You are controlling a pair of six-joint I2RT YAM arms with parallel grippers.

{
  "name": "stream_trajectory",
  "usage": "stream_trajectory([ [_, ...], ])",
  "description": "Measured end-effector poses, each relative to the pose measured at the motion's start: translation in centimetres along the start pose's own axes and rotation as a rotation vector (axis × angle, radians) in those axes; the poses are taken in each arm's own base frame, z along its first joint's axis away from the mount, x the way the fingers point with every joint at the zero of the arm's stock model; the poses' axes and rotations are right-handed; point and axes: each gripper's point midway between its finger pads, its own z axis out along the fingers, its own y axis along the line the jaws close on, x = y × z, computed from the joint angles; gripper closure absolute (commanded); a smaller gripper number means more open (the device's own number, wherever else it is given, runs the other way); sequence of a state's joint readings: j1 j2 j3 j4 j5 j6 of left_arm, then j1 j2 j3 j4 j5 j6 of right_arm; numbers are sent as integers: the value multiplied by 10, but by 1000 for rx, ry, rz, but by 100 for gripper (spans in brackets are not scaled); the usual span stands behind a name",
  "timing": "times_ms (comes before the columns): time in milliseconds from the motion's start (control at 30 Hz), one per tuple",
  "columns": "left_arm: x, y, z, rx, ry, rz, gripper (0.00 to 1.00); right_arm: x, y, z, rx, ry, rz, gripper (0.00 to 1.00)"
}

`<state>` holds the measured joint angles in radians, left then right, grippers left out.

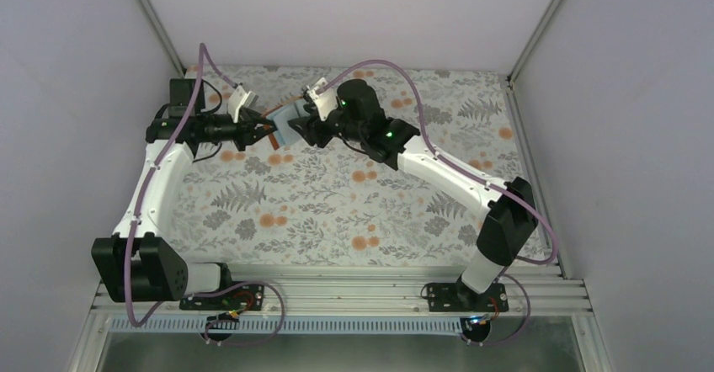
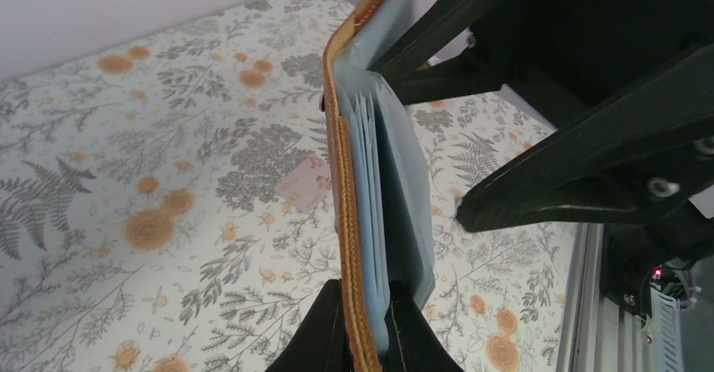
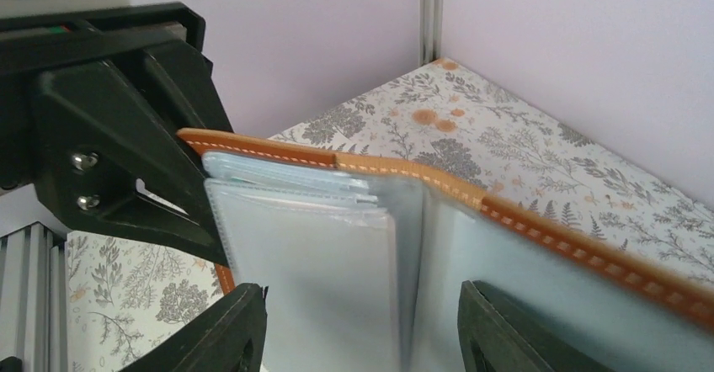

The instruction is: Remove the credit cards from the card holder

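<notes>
— Where is the card holder point(image 1: 289, 119)?
— Held up off the worktop point(image 1: 337, 204), near 11 o'clock in the top view, opened like a book between the two arms.
— Its look?
— Rust-brown leather outside with pale stitching, pale blue-grey inside, and a stack of translucent sleeves at the fold. I cannot tell whether they hold cards.
— The tools?
— The left tool point(image 2: 370, 338) is pinched tight on one edge of it. The right tool point(image 3: 362, 330) has its jaws well apart on either side of the sleeves, gripping nothing.
— Anything else?
— A pale pink card point(image 2: 301, 183) lies flat on the worktop, at 9 o'clock from the holder in the left wrist view.
</notes>
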<state>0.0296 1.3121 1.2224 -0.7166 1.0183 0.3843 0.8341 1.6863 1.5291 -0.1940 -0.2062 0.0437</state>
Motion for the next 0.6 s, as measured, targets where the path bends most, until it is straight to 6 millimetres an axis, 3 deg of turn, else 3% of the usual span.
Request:
stream_trajectory([
  [367, -11, -21, -6, 87, -29, 47, 98, -14, 10, -17, -38, -39, -26, 36],
  [600, -10, -28, -7, 114, -33, 61, 98, -15, 16, -18, -91, -45, -40, 39],
])
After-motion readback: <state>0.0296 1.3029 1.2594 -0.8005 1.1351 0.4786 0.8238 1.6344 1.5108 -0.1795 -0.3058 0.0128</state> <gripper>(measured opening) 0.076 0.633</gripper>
